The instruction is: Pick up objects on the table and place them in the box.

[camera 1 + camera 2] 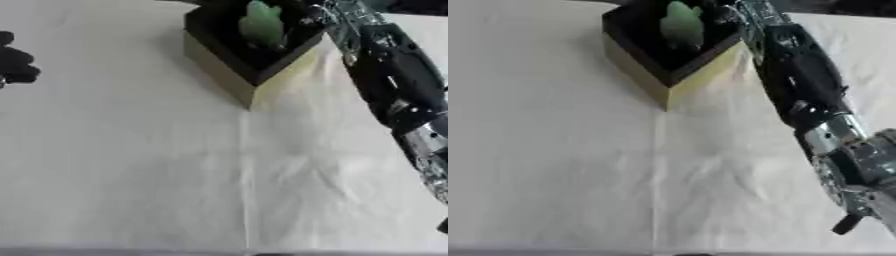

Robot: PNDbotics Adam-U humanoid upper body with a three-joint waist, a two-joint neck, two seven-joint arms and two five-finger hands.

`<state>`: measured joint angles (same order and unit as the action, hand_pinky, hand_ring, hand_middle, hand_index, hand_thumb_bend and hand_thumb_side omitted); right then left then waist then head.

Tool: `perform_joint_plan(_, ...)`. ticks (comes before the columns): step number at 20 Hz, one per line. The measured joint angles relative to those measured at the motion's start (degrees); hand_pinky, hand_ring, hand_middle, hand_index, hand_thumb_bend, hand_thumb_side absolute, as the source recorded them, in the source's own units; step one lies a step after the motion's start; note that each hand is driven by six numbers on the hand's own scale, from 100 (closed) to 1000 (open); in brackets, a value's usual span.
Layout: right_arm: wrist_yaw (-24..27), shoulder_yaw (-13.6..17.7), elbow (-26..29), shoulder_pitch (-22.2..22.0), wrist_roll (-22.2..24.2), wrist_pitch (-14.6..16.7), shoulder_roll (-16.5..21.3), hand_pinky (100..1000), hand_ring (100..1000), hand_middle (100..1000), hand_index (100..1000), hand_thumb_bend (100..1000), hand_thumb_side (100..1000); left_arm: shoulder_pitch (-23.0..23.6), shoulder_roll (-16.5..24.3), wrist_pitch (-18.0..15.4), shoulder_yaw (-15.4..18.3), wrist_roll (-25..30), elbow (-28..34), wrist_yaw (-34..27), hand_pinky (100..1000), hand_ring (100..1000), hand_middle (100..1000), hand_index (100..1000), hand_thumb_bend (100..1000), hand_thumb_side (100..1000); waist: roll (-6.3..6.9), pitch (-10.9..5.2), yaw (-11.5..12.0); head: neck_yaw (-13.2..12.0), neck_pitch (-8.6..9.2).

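One pale green object (262, 22) shows in the left eye view, sitting inside the box (262, 85), a dark-lined box with yellowish outer walls standing at the far side of the worktop (131, 165), which is covered by a white cloth. The right arm (394, 85) reaches in from the right edge up to the box's far corner. The right hand (317, 14) is at the rim beside the green object, but I cannot tell whether its fingers grasp the object or have let go. At the left edge the left hand (16, 62) shows as dark open fingers holding nothing.

From the right eye view the same green object (681, 22) lies within the box walls (689, 85), with the arm's silver joints (842, 145) nearer the lens; the left hand is out of view.

By my judgement the placing step is in hand. Next the hand should lift clear of the box without catching its rim. No other object appears on the cloth, and no writing or label is readable.
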<state>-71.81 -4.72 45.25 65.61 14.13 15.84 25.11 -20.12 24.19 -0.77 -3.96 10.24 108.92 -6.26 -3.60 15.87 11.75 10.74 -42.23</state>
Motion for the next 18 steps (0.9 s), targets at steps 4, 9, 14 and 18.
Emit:
perform_joint_plan(4,1.0,-1.2,5.7,0.4,-2.0,2.1,1.3,831,859,875,939,672,425,0.3,0.0,0.0,0.0,0.0,0.0,0.0,754,695,666,861,650,1000,-0.01,-0.13,-1.1,-0.5,0.00)
perform_joint_plan(9,9.9,-3.8,17.5,-0.6,-4.4,5.1,5.4,804,834,844,913,614,416,1.1,0.0,0.0,0.4,-0.4,-0.1,0.2,755,699,668,860,651,1000,-0.02,-0.30,-3.7,-2.2,-0.04)
perform_joint_plan(14,22.8,-5.2,32.4,-6.5,-5.0,4.3,11.8,763,804,808,861,569,405,1.6,0.0,0.0,1.1,-1.2,-0.3,0.5,755,702,669,860,651,1000,0.24,-0.30,-6.3,-4.3,-0.05)
perform_joint_plan(18,33.2,-4.9,43.9,-14.4,-5.2,1.1,16.0,741,788,789,829,511,373,1.8,-0.3,0.1,1.4,-1.9,-0.4,0.7,756,706,669,860,650,1000,1.15,-0.30,-8.0,-5.6,-0.07)
